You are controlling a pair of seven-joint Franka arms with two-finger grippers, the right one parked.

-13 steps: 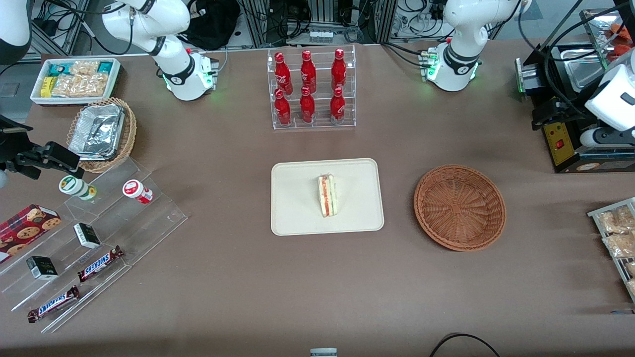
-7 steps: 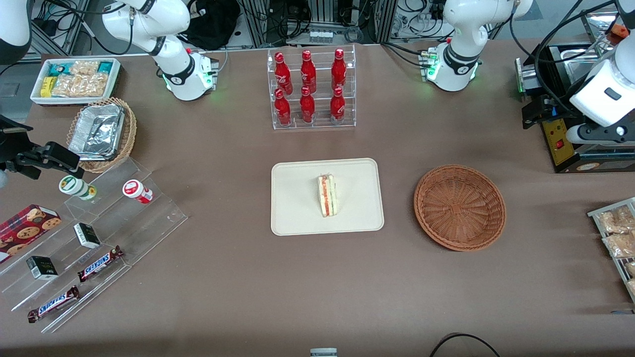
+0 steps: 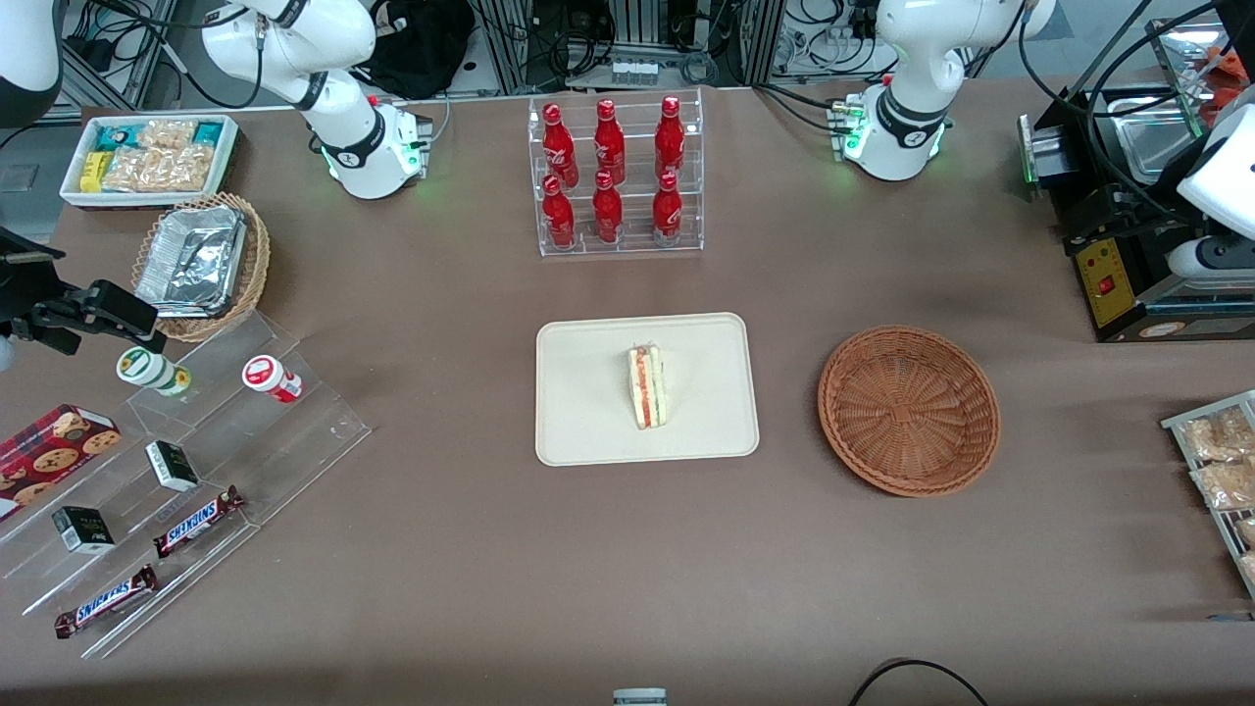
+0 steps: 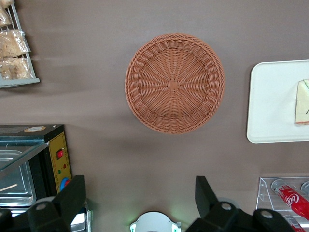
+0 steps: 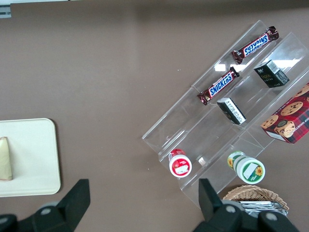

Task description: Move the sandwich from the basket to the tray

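Observation:
The sandwich (image 3: 647,387) stands on its edge on the cream tray (image 3: 588,417), near the tray's middle. It also shows in the left wrist view (image 4: 302,102) on the tray (image 4: 270,99). The reddish-brown wicker basket (image 3: 909,409) sits empty beside the tray, toward the working arm's end; the left wrist view looks straight down on it (image 4: 175,83). My left gripper (image 4: 140,195) is open and empty, held high above the table at the working arm's end. Its hand (image 3: 1216,181) hangs over the table, near the basket.
A clear rack of red bottles (image 3: 613,176) stands farther from the camera than the tray. A black appliance (image 3: 1118,265) and a wire rack of snack bags (image 3: 1221,471) sit at the working arm's end. A stepped acrylic display (image 3: 176,471), foil-lined tan basket (image 3: 201,265) and white snack bin (image 3: 147,157) sit at the parked arm's end.
The left arm's hand swung slightly toward the table's middle, then back out toward the table's end. The sandwich, tray and basket have not moved.

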